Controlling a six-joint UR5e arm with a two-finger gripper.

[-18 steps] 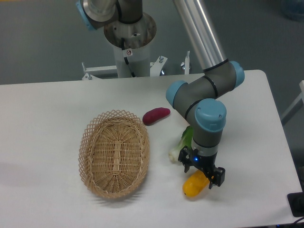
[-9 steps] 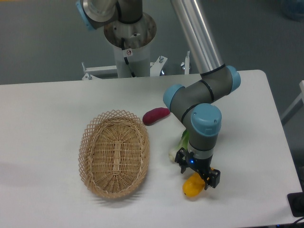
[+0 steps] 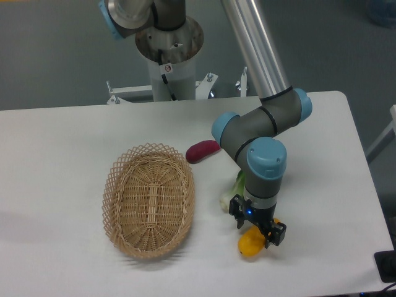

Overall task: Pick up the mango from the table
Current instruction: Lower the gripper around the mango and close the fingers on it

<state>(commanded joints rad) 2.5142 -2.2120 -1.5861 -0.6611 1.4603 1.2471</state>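
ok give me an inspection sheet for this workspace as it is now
surface: white table, rounded corners.
job's things: mango lying on the table near the front edge, partly under the gripper.
clutter: empty wicker basket left of centre; purple sweet potato behind it; green-white vegetable, mostly hidden by the arm.
grippers: gripper low over the mango, fingers either side; cannot tell whether shut.
cables: one black cable at the arm's pedestal.
surroundings: grey floor; dark object at the right edge.
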